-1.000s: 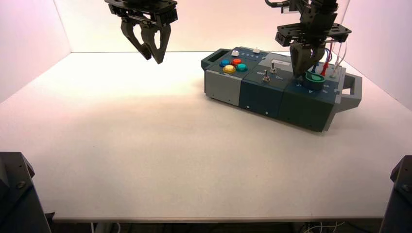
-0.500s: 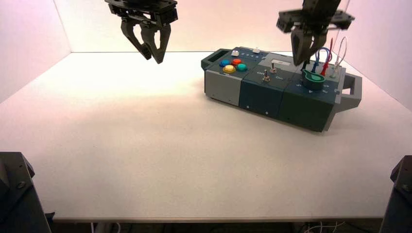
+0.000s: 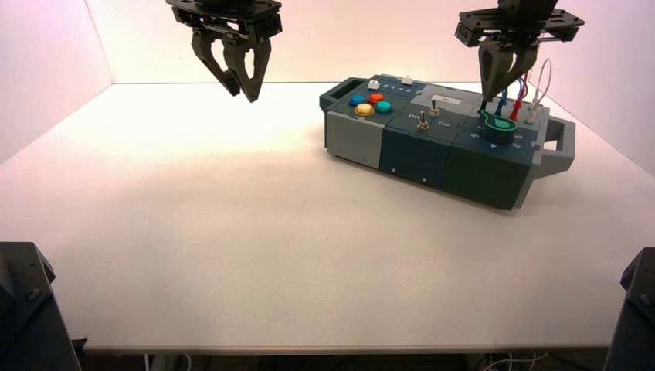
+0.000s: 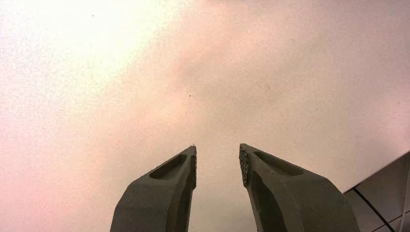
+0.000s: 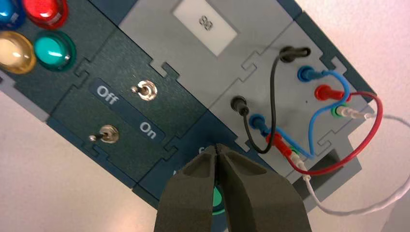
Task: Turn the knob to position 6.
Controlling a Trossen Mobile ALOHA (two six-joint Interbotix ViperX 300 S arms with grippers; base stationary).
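The teal-green knob (image 3: 499, 124) sits on the right end of the box (image 3: 417, 151), its pointer aimed toward the box's back left. My right gripper (image 3: 494, 97) hangs shut above and just behind it, holding nothing and clear of the knob. In the right wrist view the shut gripper (image 5: 218, 147) covers most of the knob (image 5: 217, 199), so only a green sliver shows between the fingers. My left gripper (image 3: 244, 94) is parked high at the back left, open and empty, over bare table (image 4: 217, 147).
Blue, red, yellow and teal push buttons (image 3: 369, 103) fill the box's left end. Two metal toggle switches (image 5: 145, 90) flank "Off" and "On" lettering. Black, blue, red and white wires (image 5: 309, 121) loop behind the knob. A handle (image 3: 562, 143) juts from the box's right end.
My right gripper has lifted off the knob and moved up and slightly right, staying shut. The left arm has not moved.
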